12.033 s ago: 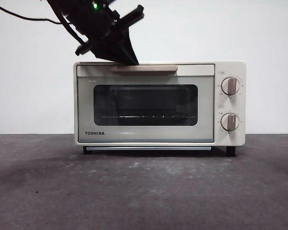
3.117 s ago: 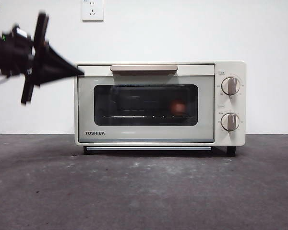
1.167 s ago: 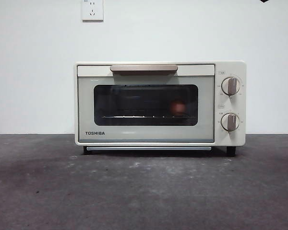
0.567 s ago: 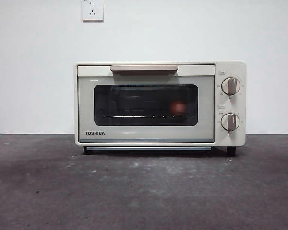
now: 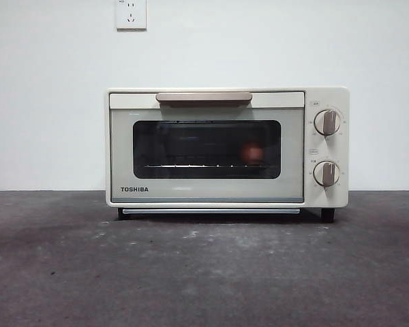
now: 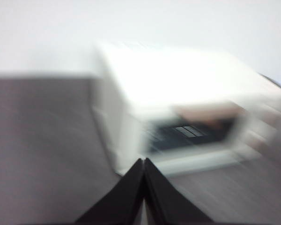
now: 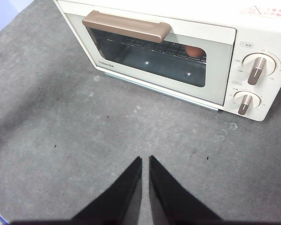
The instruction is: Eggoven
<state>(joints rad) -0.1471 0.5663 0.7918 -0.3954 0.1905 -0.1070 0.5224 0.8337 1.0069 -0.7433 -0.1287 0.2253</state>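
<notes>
The cream TOSHIBA toaster oven (image 5: 204, 191) stands on the dark table with its door shut. The reddish-brown egg (image 5: 253, 152) lies on the rack inside, at the right, seen through the dark glass window. The right wrist view shows the oven (image 7: 145, 70) from above and a bit of the egg (image 7: 193, 51) behind the glass. My right gripper (image 7: 145, 161) is shut and empty, above the table in front of the oven. The left wrist view is blurred; it shows the oven (image 6: 131, 112) from its left side, and my left gripper (image 6: 144, 162) is shut and empty. Neither arm shows in the front view.
The tan handle (image 5: 204, 97) runs along the door's top. Two dials (image 5: 326, 122) sit on the oven's right panel. A wall socket (image 5: 131, 13) is on the white wall behind. Dark grey table (image 5: 204, 272) spreads in front of the oven.
The arm that was at the oven's left 2.6 s ago has left the front view. A black tip at the top right a second ago is gone too. Oven and egg have not moved.
</notes>
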